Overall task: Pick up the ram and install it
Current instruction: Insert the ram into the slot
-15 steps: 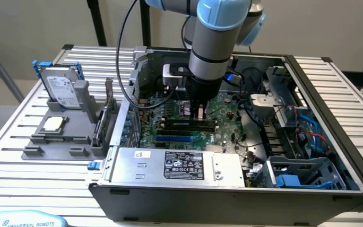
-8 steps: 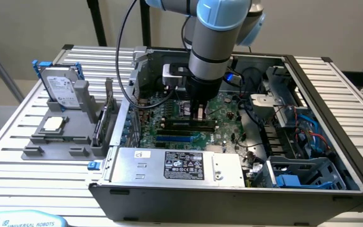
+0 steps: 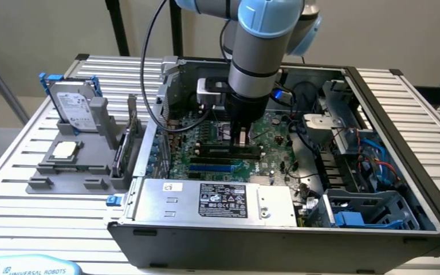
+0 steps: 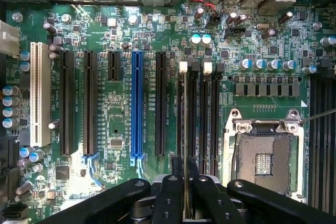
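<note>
My gripper (image 3: 242, 139) reaches straight down into the open computer case (image 3: 403, 114), over the motherboard's (image 4: 121, 108) black memory slots (image 4: 210, 114). In the wrist view the gripper (image 4: 185, 165) is shut on the ram (image 4: 185, 129), a thin green stick seen edge-on between the two black fingers (image 4: 177, 170). The stick runs lengthwise along the slot with the white latch (image 4: 183, 67), at the board. Whether it is fully seated cannot be told.
An empty processor socket (image 4: 265, 163) lies beside the memory slots, and a blue slot (image 4: 137, 103) on the other side. Outside the case, at the exterior view's left, a grey holder (image 3: 44, 183) carries a hard drive (image 3: 75, 106), a silver processor chip (image 3: 63, 150) and a bracketed card (image 3: 130, 140). A power supply (image 3: 212, 200) fills the case's front.
</note>
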Controlling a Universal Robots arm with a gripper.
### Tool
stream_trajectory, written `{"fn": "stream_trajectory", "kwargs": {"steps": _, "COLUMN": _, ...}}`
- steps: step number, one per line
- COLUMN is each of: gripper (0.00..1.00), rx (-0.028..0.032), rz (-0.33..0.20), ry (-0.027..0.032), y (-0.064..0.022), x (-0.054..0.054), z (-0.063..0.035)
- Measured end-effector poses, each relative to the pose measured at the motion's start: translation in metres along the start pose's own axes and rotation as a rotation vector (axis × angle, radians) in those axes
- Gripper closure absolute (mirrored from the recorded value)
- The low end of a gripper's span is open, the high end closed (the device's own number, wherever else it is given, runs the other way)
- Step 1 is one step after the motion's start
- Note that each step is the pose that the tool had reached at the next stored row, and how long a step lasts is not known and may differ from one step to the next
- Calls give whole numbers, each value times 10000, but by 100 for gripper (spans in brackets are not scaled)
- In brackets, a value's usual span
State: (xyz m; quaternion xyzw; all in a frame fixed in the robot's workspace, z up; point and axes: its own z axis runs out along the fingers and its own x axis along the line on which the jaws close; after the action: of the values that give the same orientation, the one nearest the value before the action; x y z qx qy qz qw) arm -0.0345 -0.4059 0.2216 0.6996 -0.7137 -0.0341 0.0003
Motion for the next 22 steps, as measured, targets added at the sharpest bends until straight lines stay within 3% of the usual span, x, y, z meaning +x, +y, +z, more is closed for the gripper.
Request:
{"fn": "stream_trajectory", "kwargs": {"steps": 5, "gripper": 85, "rx": 1, "rz": 0, "ry": -2, "y": 0, "x": 0, "z": 2}}
{"fn": "stream_trajectory", "kwargs": {"steps": 6, "gripper": 78, "rx": 0, "rz": 0, "ry": -2, "y": 0, "x": 0, "z": 2}}
{"fn": "stream_trajectory", "kwargs": {"steps": 8, "gripper": 78, "rx": -8, "rz": 2, "ry": -1, "y": 1, "x": -1, "z": -17}}
{"fn": "stream_trajectory", "kwargs": {"steps": 15, "gripper": 78, "rx": -30, "rz": 2, "ry": -1, "y": 12, "x": -12, "z": -245}}
{"fn": "stream_trajectory", "kwargs": {"steps": 17, "gripper": 87, "rx": -28, "rz": 1, "ry": -9, "y": 13, "x": -13, "z": -267}}
{"fn": "stream_trajectory", "kwargs": {"steps": 22, "gripper": 89, "rx": -29, "rz": 1, "ry": -14, "y": 13, "x": -13, "z": -268}}
